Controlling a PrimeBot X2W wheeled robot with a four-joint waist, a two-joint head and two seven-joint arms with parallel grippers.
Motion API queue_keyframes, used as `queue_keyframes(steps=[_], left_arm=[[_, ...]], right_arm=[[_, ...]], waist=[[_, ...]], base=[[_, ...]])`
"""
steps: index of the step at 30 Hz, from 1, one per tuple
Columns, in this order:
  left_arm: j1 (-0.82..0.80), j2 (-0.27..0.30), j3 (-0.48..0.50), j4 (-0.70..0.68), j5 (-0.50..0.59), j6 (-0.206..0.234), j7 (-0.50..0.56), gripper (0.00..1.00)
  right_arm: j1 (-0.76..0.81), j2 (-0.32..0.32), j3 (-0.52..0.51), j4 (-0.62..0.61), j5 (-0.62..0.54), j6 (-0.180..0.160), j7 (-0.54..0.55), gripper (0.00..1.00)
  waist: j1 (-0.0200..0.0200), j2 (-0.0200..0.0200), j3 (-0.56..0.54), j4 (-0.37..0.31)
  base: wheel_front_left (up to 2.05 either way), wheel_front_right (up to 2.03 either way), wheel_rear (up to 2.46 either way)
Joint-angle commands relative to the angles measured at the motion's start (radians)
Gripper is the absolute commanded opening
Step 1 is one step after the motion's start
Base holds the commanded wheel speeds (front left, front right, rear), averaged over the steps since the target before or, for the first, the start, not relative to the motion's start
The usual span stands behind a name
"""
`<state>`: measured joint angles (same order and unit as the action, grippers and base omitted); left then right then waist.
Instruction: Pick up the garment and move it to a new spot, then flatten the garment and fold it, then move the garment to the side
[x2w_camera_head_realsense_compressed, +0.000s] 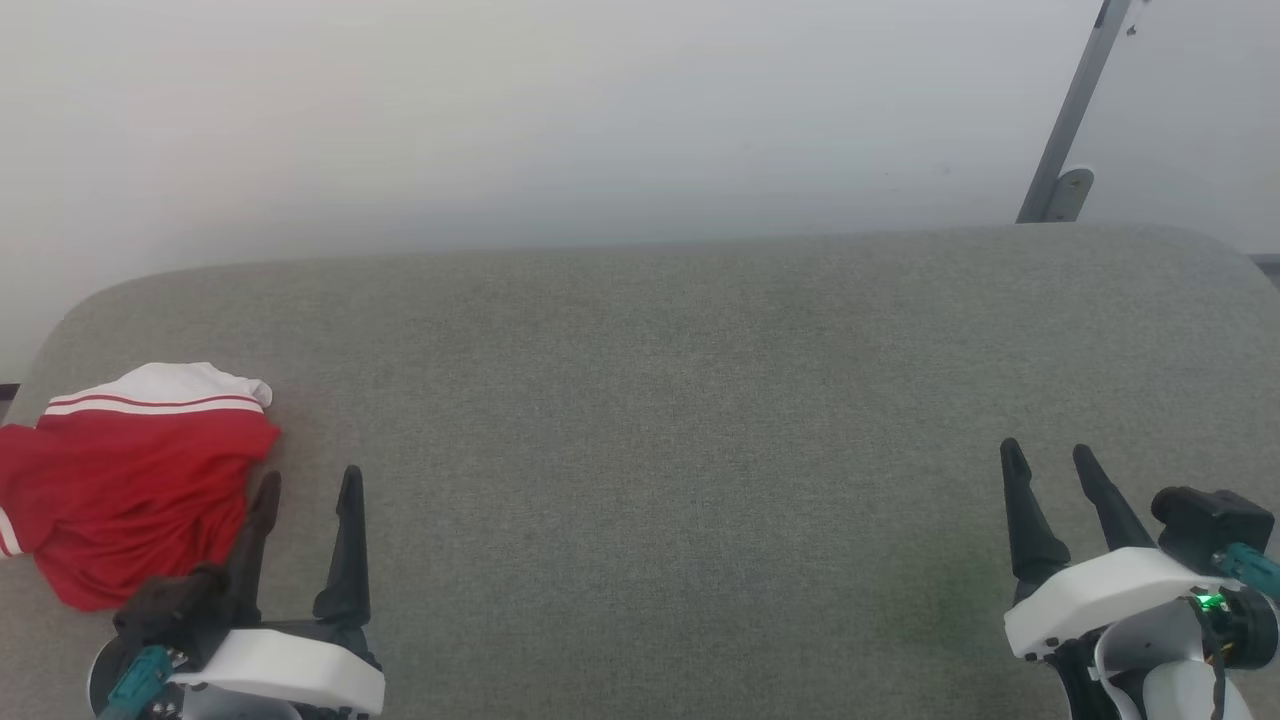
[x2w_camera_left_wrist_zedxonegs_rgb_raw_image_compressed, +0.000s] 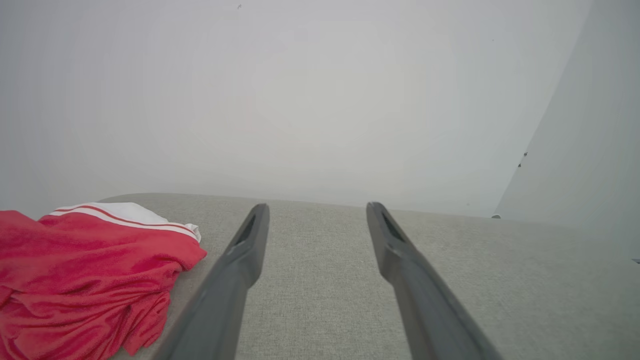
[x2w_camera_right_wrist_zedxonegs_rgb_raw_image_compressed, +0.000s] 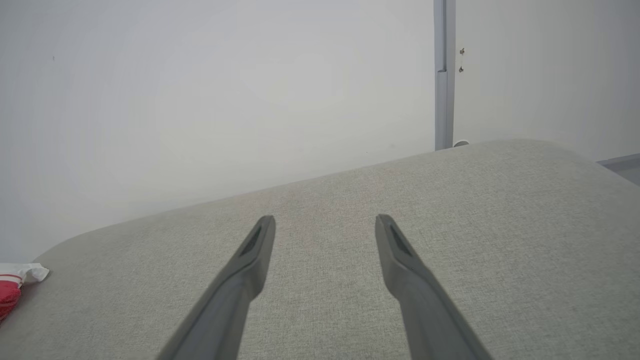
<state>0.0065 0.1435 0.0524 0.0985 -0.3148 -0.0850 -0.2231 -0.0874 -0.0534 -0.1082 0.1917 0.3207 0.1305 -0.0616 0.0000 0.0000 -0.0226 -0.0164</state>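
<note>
A: Started at the left. Found the garment (x2w_camera_head_realsense_compressed: 130, 490) bunched in a heap at the near-left edge of the worktop (x2w_camera_head_realsense_compressed: 640, 400), with the white sleeve (x2w_camera_head_realsense_compressed: 175, 385) on the far side.

B: Hanging over that edge?

A: Could not tell. Saw the left hand (x2w_camera_head_realsense_compressed: 310, 475) just right of the heap, fingers apart, holding nothing. Could not tell touching from merely beside.

B: Judged the pick-up not yet begun, then. Called for shifting that hand left and pinching a thick fold well in from the rim rather than a loose hem, to avoid dragging cloth off the edge.

A: Noted wide bare grey surface through the middle. Seemed ample room for setting down, flattening and folding.

B: And further right?

A: Found the right hand (x2w_camera_head_realsense_compressed: 1047, 448) at the near right, fingers likewise apart and empty, well apart from the garment.

B: Marked the rounded far-right corner, a metal post (x2w_camera_head_realsense_compressed: 1075, 110) just beyond it, and the wall (x2w_camera_head_realsense_compressed: 500, 120) along the far edge. Advised spreading toward the middle, away from all three.
</note>
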Motion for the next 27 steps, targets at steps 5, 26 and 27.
queue_keyframes(steps=[5,26,27], left_arm=[[0.010,0.000,0.010,-0.013,0.051,-0.006,-0.018,1.00],[0.021,-0.004,0.028,-0.013,0.144,-0.014,-0.043,1.00],[0.021,-0.005,0.028,-0.012,0.144,-0.015,-0.043,1.00]], right_arm=[[-0.008,0.003,-0.002,-0.013,-0.052,0.000,-0.013,1.00],[-0.013,0.003,0.000,-0.015,-0.161,0.000,-0.033,1.00],[-0.013,0.003,0.001,-0.015,-0.162,0.000,-0.033,1.00]], waist=[[0.0000,0.0000,-0.002,0.000],[0.0000,0.0000,-0.008,-0.004],[0.0000,0.0000,-0.008,-0.004]], base=[[0.00,0.00,0.00],[0.00,0.00,0.00],[0.00,0.00,0.00]])
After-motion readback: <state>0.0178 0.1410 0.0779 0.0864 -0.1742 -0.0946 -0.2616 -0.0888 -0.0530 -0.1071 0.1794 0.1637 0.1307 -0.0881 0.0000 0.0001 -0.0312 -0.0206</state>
